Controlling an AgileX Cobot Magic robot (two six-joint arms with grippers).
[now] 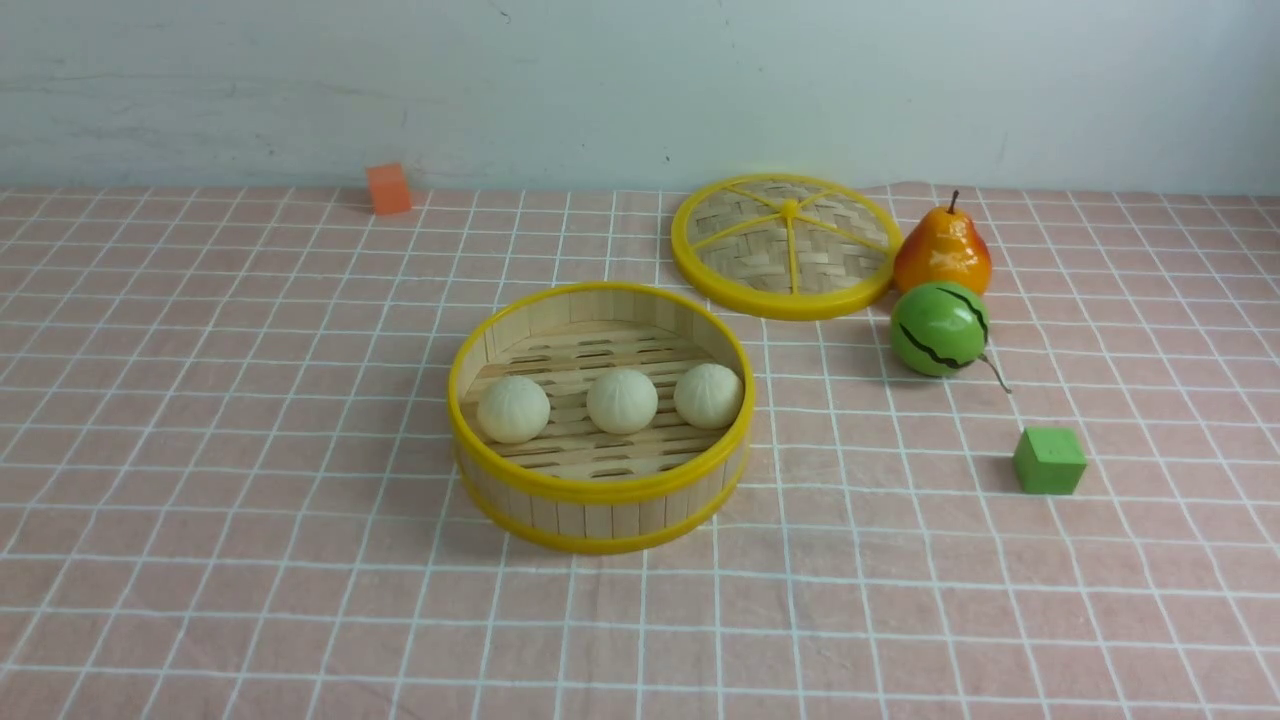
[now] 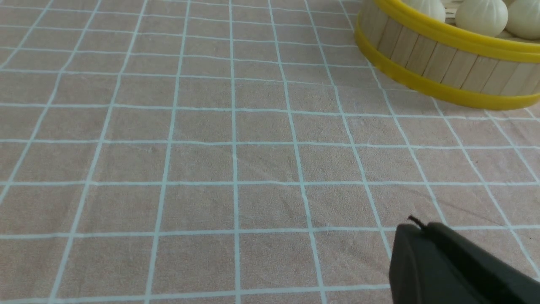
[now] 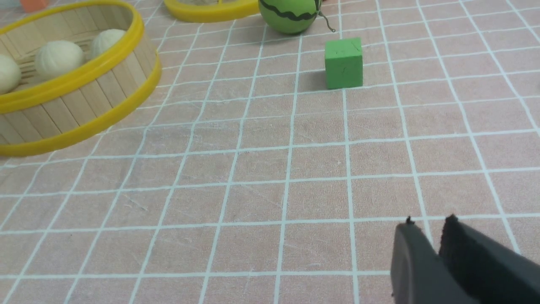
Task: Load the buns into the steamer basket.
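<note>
The steamer basket [image 1: 600, 490] stands mid-table on the pink checked cloth. Three cream-white buns lie in a row on its slotted floor: the left bun [image 1: 513, 409], the middle bun [image 1: 622, 401] and the right bun [image 1: 708, 395]. Neither gripper shows in the front view. In the left wrist view my left gripper [image 2: 415, 228] is shut and empty over bare cloth, well short of the basket [image 2: 438, 59]. In the right wrist view my right gripper [image 3: 428, 223] is partly open and empty, tips a little apart, with the basket [image 3: 84, 101] far off to one side.
The woven yellow-rimmed lid [image 1: 785, 245] lies behind the basket to the right. Next to it are an orange pear [image 1: 942, 250] and a green striped melon [image 1: 938, 328]. A green cube [image 1: 1048, 460] sits nearer right, and an orange cube [image 1: 388, 188] sits by the back wall.
</note>
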